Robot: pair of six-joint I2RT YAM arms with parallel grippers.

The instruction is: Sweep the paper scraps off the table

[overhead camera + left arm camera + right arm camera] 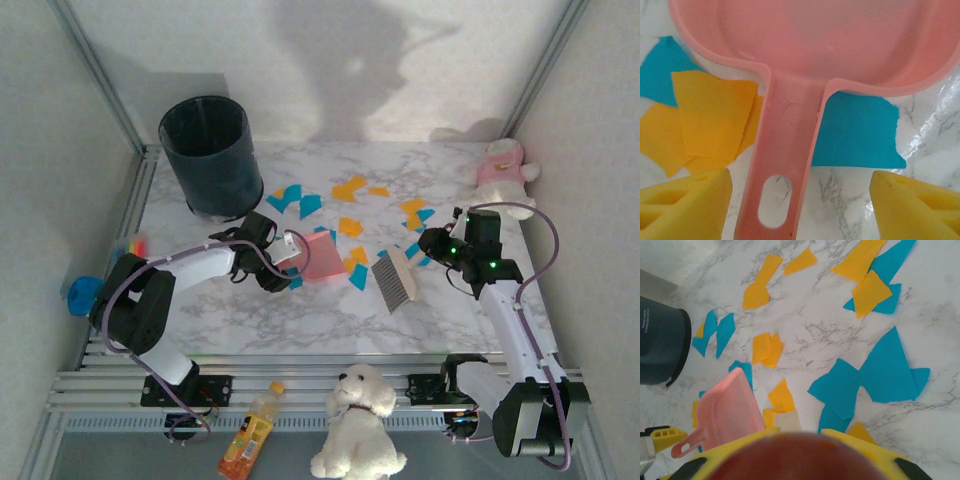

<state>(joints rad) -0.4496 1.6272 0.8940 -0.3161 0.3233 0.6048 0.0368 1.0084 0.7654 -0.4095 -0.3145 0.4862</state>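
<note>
The left claw (801, 177) is spread wide, its yellow fingers (685, 205) on either side of the pink dustpan (815, 45) handle without touching it. Orange and teal paper scraps (715, 115) lie flat just beside that handle on the marble counter (935, 125). The right claw (799, 432) has a blurred red-brown lump between its fingers, possibly the handle of the brush (395, 280); whether it pinches it I cannot tell. More scraps are scattered over the counter's middle and far right, around the dustpan and brush, some near the dark bin (210, 150) at the far left corner.
</note>
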